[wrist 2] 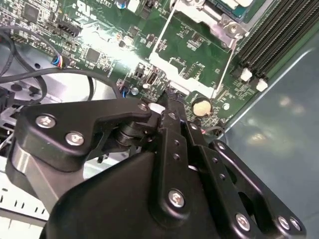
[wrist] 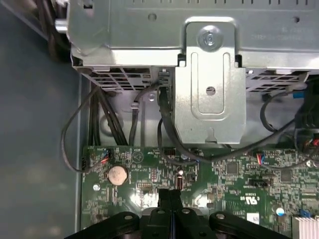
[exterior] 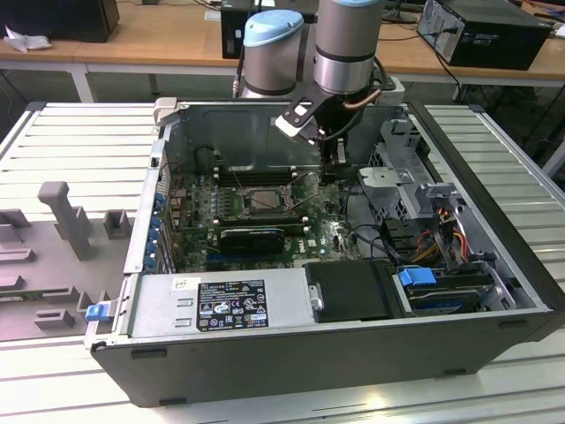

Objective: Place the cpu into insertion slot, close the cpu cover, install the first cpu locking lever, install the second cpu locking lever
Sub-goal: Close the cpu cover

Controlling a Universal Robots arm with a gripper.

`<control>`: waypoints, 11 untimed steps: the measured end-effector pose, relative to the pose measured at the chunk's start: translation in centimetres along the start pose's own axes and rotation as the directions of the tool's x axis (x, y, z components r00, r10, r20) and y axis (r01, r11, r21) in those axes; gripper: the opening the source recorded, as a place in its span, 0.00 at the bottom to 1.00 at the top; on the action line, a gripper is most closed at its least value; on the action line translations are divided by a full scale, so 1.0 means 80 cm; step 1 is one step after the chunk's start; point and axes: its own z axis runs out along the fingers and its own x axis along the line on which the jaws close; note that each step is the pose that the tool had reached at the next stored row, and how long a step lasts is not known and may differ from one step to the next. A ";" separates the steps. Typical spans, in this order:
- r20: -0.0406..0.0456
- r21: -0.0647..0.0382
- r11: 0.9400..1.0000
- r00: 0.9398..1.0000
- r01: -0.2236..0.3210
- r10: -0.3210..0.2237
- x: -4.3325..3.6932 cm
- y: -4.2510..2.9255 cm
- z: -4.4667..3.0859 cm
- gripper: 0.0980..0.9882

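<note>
Claw [wrist: 170,193] closed, above motherboard [wrist: 227,172], inside case [exterior: 291,367]

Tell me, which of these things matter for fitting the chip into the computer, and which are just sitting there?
In the job:
pincer, shut, close over the green board
insertion slot, silvery-rimmed, mid-board

Just lying about:
memory sticks
coin battery
metal drive bracket
grey fixtures outside the case

Silver-grey arm [exterior: 349,44] carried pale blue joint cap [exterior: 272,26]. Matte black gripper [wrist 2: 164,102] was built of linked plates, fastened with silver screws [wrist 2: 175,198]. Brownish cable [exterior: 365,99] curved at wrist; white-edged bracket [exterior: 296,124] sat alongside.
</note>
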 end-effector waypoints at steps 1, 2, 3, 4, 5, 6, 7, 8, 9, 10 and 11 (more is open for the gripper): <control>0.000 0.000 1.000 1.000 0.000 0.000 0.000 -0.0001 0.0023 0.01; -0.001 0.000 1.000 1.000 0.000 0.000 0.000 -0.0014 0.0029 0.01; -0.001 0.000 1.000 1.000 0.000 0.000 0.000 -0.0031 0.0030 0.01; -0.001 0.000 1.000 1.000 0.000 0.000 0.000 -0.0052 0.0031 0.01; -0.001 0.000 1.000 1.000 0.000 0.000 0.000 -0.0082 0.0030 0.01; -0.001 0.000 1.000 1.000 0.000 0.000 0.000 -0.0099 0.0028 0.01; -0.001 0.000 1.000 1.000 0.000 0.000 0.000 -0.0113 0.0027 0.01; -0.001 0.000 1.000 1.000 0.000 0.000 0.000 -0.0131 0.0026 0.01; -0.001 0.000 1.000 1.000 0.000 0.000 0.000 -0.0142 0.0025 0.01; -0.001 0.000 1.000 1.000 0.000 0.000 0.000 -0.0152 0.0025 0.01; -0.001 0.000 1.000 1.000 0.000 0.000 0.000 -0.0168 0.0024 0.01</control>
